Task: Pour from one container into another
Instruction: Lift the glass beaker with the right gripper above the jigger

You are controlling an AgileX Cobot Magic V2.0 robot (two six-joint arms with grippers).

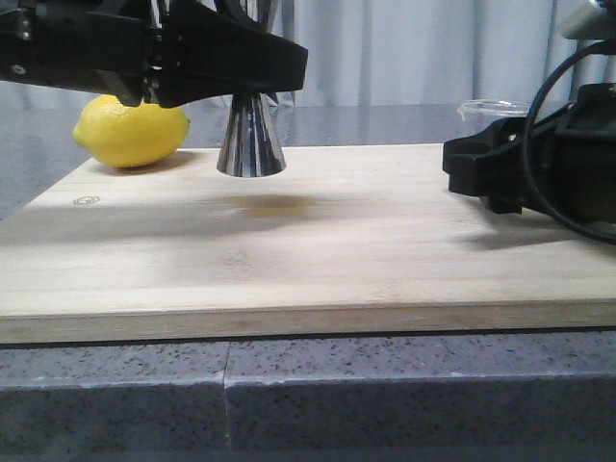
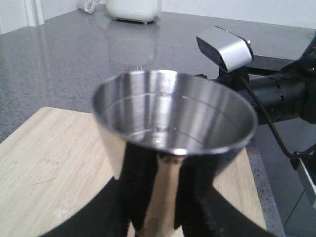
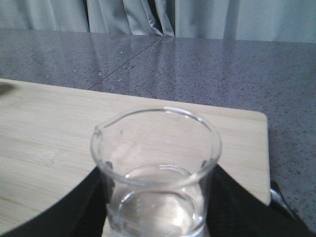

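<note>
Nearest the camera in the front view lies the grey counter (image 1: 385, 395), then the wooden board (image 1: 337, 250) on it. Over the board's back, at about eleven o'clock from its centre, the left end effector (image 1: 252, 72) pinches the steel jigger (image 1: 250, 140) at its waist and holds it clear of the wood, long axis upright, mouth up. At about three o'clock the right end effector (image 1: 462, 159) is clamped on the glass beaker (image 3: 155, 173), also upright; only its rim peeks above the arm in the front view. The coming pour turns on this gap: the jigger lies toward nine o'clock from the beaker, well apart, so the right arm looks bound to carry the beaker across and raise it above the jigger's mouth. The beaker holds some clear liquid; the jigger's upper cup (image 2: 173, 111) looks dry. Farthest back sits a lemon (image 1: 130, 130), behind the left arm
</note>
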